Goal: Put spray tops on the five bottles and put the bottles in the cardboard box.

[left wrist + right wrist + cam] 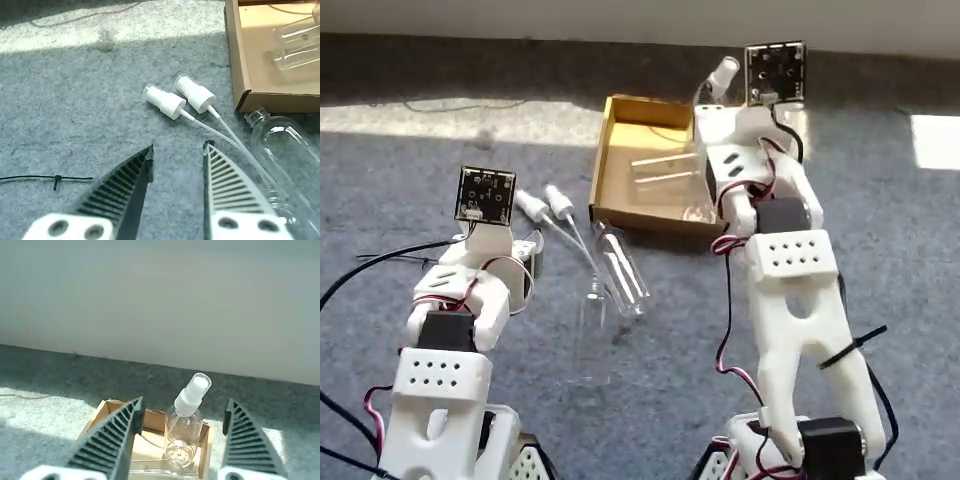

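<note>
My left gripper (pixel 178 148): jaws apart, nothing between them, low over the carpet (pixel 75 125).
Spray tops (pixel 165 102): two lying side by side just beyond my left fingertips.
Uncapped bottle (pixel 285 150): lying on the carpet beside the cardboard box (pixel 650 222).
My right gripper (pixel 184 404): jaws wide, holding nothing, above the box.
Capped bottle (pixel 182 435): leaning at the box's far edge, sprayer up.
</note>
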